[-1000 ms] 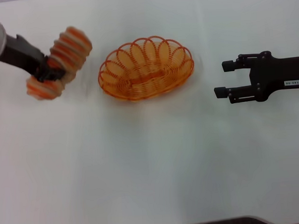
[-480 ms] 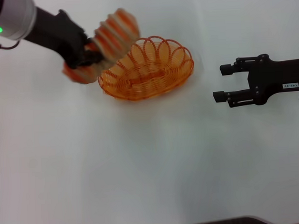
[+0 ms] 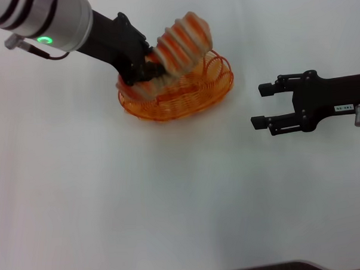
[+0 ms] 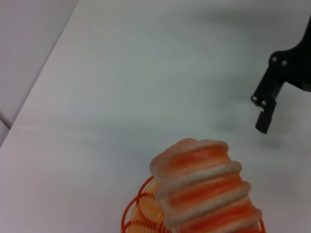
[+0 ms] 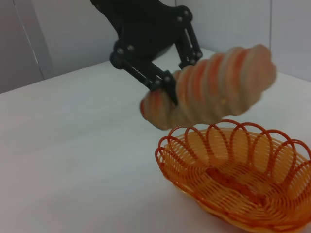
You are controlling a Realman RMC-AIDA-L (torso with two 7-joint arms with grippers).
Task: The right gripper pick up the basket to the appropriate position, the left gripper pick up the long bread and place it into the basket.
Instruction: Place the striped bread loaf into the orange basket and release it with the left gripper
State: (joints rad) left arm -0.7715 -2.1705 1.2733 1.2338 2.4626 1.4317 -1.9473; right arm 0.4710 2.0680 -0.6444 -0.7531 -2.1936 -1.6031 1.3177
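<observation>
- While our head view puts the long bread (image 3: 182, 42) over the basket (image 3: 178, 96), right wrist view shows clearance; the left gripper (image 3: 146, 69) pinches it
- We see the right gripper (image 3: 261, 105) spread, well apart

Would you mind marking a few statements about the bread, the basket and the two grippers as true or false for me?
1. The left gripper is shut on the long bread. True.
2. The long bread lies flat on the basket's floor. False: the right wrist view shows it held in the air above the basket.
3. The right gripper is open and holds nothing. True.
4. The right gripper is gripping the basket's rim. False: it is apart from the basket, off to its right side.
5. The basket rests on the white table. True.
</observation>
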